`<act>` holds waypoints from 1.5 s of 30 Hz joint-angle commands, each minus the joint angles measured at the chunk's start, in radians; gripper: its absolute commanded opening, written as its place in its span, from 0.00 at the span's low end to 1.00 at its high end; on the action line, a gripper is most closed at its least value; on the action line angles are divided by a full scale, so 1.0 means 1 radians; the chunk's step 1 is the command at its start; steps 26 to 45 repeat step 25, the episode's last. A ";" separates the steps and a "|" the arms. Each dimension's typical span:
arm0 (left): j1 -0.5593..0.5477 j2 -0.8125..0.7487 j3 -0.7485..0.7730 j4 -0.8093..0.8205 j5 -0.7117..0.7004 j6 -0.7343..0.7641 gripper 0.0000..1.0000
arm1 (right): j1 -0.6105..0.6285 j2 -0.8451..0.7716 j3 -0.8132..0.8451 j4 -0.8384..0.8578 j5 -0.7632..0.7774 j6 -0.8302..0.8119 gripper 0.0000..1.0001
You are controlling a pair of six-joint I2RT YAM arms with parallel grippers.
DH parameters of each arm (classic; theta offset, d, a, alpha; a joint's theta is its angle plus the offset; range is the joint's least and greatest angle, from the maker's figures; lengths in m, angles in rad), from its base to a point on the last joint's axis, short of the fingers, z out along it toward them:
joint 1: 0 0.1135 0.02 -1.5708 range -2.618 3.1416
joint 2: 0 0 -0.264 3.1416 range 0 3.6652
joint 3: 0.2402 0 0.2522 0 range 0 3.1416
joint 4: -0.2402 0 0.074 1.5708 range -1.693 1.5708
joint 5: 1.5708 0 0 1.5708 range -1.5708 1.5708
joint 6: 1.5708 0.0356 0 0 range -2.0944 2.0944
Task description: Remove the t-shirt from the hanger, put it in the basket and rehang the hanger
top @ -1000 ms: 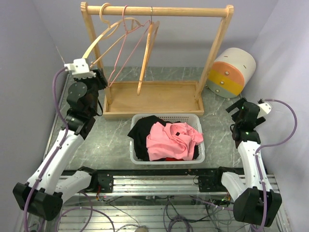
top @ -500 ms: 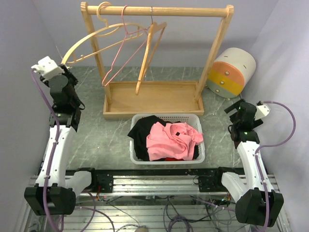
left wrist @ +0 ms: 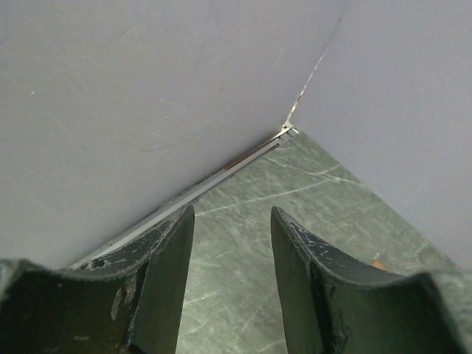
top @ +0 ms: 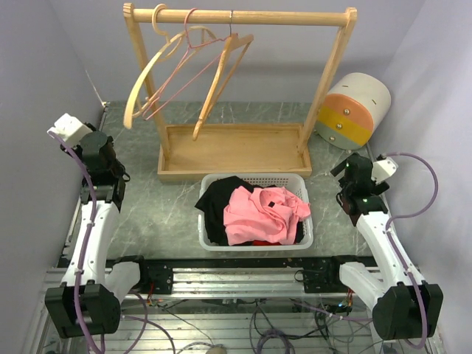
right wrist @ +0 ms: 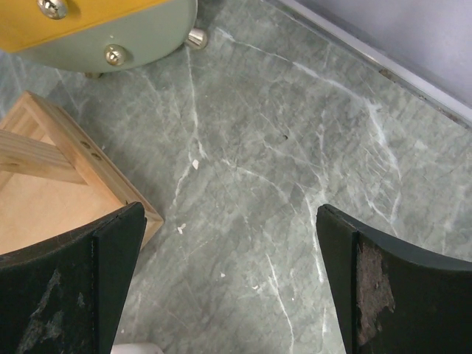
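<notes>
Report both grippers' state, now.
Left gripper: open, holding nothing.
Right gripper: wide open, holding nothing.

A rack [top: 236, 147] stands at the back centre of the counter [top: 162, 214], with hangers [top: 214, 90] hung on the left part of its rail. Directly in front sits a basket [top: 291, 179] with clothes [top: 258, 214] piled inside. A drawer unit [top: 354, 107] lies to the rack's right.
</notes>
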 commanded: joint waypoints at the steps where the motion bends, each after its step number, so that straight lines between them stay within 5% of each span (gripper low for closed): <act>1: 0.037 0.029 -0.038 0.113 -0.029 -0.069 0.56 | 0.019 0.013 0.039 -0.042 0.080 0.043 1.00; 17: 0.073 0.311 -0.187 0.527 0.128 -0.063 0.54 | 0.021 0.068 0.067 -0.075 0.101 0.045 1.00; 45: 0.073 0.313 -0.186 0.543 0.149 -0.071 0.55 | 0.020 0.077 0.087 -0.099 0.124 0.042 1.00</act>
